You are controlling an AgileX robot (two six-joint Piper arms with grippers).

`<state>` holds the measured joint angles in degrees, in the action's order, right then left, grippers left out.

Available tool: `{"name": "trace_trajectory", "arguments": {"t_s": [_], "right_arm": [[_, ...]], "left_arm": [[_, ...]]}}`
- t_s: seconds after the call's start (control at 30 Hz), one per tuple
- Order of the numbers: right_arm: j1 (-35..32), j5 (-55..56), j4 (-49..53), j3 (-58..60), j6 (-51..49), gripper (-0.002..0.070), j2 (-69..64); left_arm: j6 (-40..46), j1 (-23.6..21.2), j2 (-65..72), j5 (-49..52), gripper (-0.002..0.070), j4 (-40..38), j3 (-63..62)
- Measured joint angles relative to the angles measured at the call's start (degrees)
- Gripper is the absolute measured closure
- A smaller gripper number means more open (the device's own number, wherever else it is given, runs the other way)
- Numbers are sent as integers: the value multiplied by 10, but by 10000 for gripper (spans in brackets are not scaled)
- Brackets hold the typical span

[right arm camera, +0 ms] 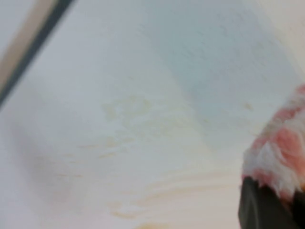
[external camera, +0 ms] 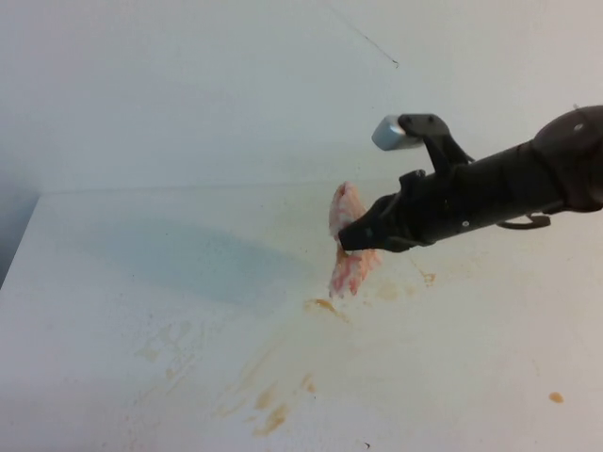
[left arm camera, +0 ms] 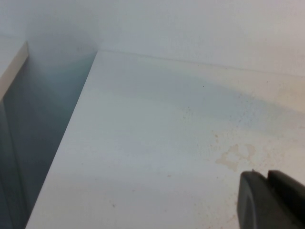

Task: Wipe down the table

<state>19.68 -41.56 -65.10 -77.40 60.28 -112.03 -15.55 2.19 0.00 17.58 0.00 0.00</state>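
right gripper (external camera: 349, 239) clenched on stained cloth (external camera: 350, 273) over table (external camera: 141, 311) centre, left gripper (left arm camera: 269, 202) above table, state unclear

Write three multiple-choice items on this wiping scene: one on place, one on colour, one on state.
1. The right gripper is: A over the table's stained middle; B beyond its left edge; C at its near right corner.
2. The cloth's blotches are: A blue; B pink-red; C green.
3. The right gripper is: A open, empty; B shut on the cloth; C out of sight.
Key: A, high view shows it there; B, pink on white; B, cloth pinched at its tip. The left gripper shows only in its wrist view, over the table's left side.
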Motion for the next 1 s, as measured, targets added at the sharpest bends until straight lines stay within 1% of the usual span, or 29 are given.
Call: {"name": "trace_trajectory", "arguments": {"t_s": [0.13, 0.3, 0.47, 0.57, 0.7, 0.8, 0.87, 1.0], "right_arm": [[24, -55, -7, 0, 5, 658, 59], [84, -111, -15, 0, 2, 658, 72], [158, -113, -15, 0, -1, 658, 38], [183, -109, -14, 0, -12, 658, -3], [183, -91, 14, 0, -56, 658, -68], [166, -72, 63, 0, -101, 658, -98], [149, -55, 115, 0, -139, 658, -106], [103, -37, 174, 0, -194, 658, -107]], "left_arm": [[0, 0, 0, 0, 679, 0, 0], [0, 0, 0, 0, 679, 0, 0], [0, 0, 0, 0, 679, 0, 0], [0, 0, 0, 0, 679, 0, 0], [1, 0, 0, 0, 679, 0, 0], [1, 0, 0, 0, 679, 0, 0], [1, 0, 0, 0, 679, 0, 0], [1, 0, 0, 0, 679, 0, 0]]}}
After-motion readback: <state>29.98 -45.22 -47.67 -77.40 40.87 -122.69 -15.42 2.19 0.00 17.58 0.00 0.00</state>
